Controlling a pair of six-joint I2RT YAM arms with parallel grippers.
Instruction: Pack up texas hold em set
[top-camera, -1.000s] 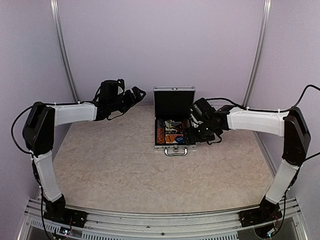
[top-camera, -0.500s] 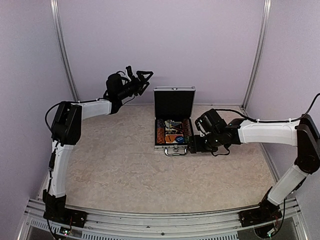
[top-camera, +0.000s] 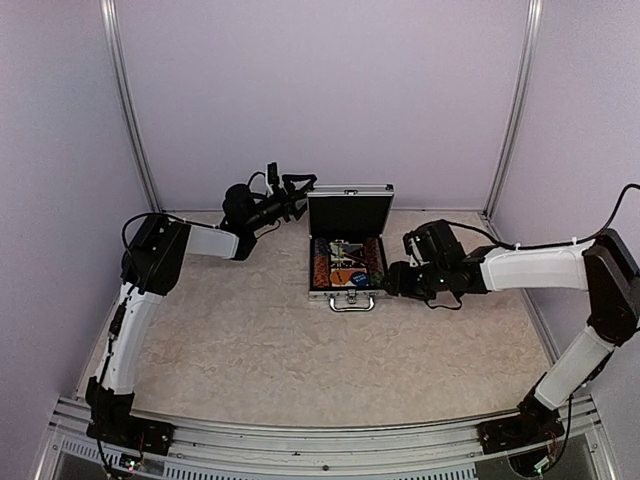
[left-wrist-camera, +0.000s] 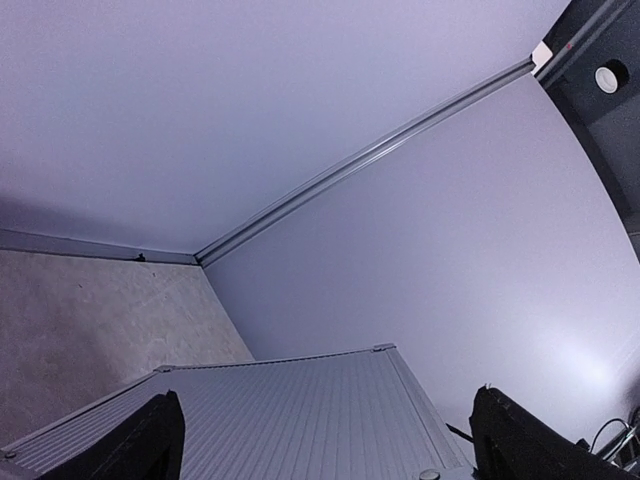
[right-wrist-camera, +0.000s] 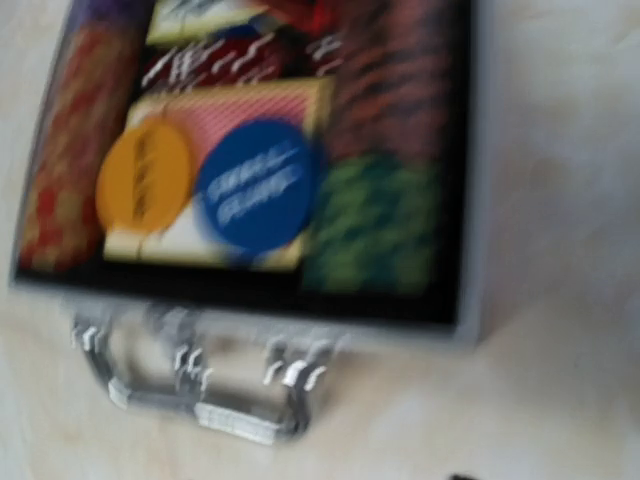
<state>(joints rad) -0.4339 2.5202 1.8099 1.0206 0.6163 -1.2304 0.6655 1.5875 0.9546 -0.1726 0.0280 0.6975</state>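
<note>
The texas hold em set is a small silver briefcase (top-camera: 346, 291) lying open mid-table, its black-lined lid (top-camera: 349, 210) standing upright. Inside lie a blue disc (right-wrist-camera: 251, 186), an orange disc (right-wrist-camera: 146, 176), green chips (right-wrist-camera: 377, 226) and red chips (top-camera: 320, 268). The case's handle (right-wrist-camera: 196, 388) points toward the near edge of the table. My left gripper (top-camera: 295, 185) is open, up at the lid's top left corner. In the left wrist view its fingers (left-wrist-camera: 150, 442) stand wide on either side of the lid's ribbed silver back (left-wrist-camera: 280, 410). My right gripper (top-camera: 391, 280) sits beside the case's right front corner; its fingers are hidden.
Lilac walls with metal corner posts (top-camera: 126, 100) enclose the beige table (top-camera: 250, 340). The back wall stands just behind the lid. An aluminium rail (top-camera: 300, 435) runs along the near edge between the two arm bases.
The left arm has swung right and reached out, bringing its gripper up to the lid's top corner. The right arm has stayed by the case's right front corner.
</note>
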